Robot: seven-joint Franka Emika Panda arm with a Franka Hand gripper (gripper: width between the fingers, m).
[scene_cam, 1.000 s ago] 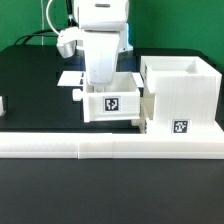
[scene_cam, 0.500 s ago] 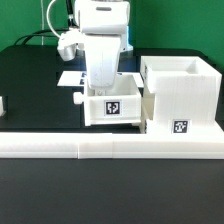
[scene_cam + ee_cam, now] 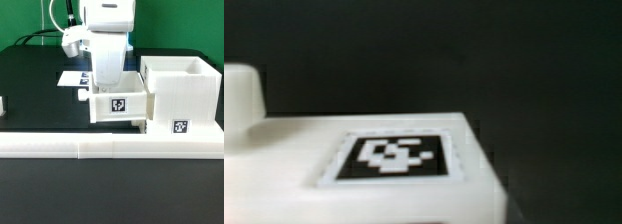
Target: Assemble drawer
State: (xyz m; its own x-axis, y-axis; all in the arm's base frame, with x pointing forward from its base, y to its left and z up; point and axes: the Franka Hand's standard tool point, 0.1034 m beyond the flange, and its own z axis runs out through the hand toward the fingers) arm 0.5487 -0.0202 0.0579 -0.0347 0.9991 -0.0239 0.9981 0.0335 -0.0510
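A long low white rail point(image 3: 100, 146) runs across the near edge of the black worktop point(image 3: 30, 85). Just behind it, two drawer parts sit side by side: one small white tray point(image 3: 120, 105) at centre and one large cube-like shell point(image 3: 182, 95) at the exterior view's right, its open top facing up. The tray touches, or all but touches, the shell's left wall. Each part shows one black-and-white square tag on its near face, the tray's at mid-height, the shell's low near the rail. A small round knob point(image 3: 83, 95) juts from the tray's left side.

The single white arm point(image 3: 108, 30) descends vertically over the tray, its gripper point(image 3: 108, 82) lowered onto or into the tray's far portion. The fingers are mostly hidden behind the arm body and tray wall, but they are pinching, most likely on the tray. The wrist view shows a blurred tagged white surface point(image 3: 393, 160) close up against black.

Farther back on the left, part of the flat marker board point(image 3: 70, 76) lies on the worktop.
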